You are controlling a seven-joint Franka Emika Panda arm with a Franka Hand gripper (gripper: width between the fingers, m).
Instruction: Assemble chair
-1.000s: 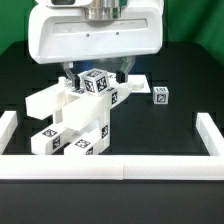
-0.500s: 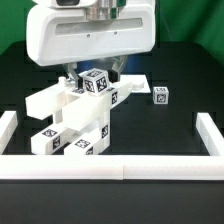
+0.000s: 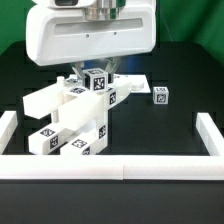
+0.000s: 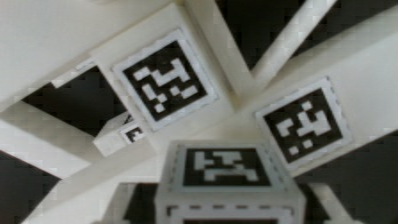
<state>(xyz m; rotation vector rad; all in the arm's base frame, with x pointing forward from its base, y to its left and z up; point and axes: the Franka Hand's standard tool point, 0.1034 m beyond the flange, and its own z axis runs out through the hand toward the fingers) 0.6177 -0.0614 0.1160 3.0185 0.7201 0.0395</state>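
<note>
**Block gripped at chair's top**

Clamped tight on the block (image 3: 97, 82) with the gripper (image 3: 95, 73), a finger against each side, the block's tag facing the rail's (image 3: 110, 166) front run. Directly beneath and touching the block: the chair (image 3: 72, 125), so just under the gripper and spreading away from it toward the exterior view's left.

Stands inside the rail, nearer the rail's arm on the exterior view's left than the arm on the right. Low end close to the front run, not touching it.

Lies slanted. Long axis from the low end near the rail's front-left corner up and back to the high end under the gripper. Long beams along that same line, tagged faces turned up and to the right.

From the wrist: the block's tag square-on between the fingers, with two more tags (image 4: 164, 80) on crossing beams beyond it. Cannot tell whether the block is seated or merely resting.

Also inside the rail: a small cube (image 3: 160, 96) toward the right arm, well apart from the chair, and a flat panel (image 3: 136, 84) just behind it, farther from the front run.
</note>
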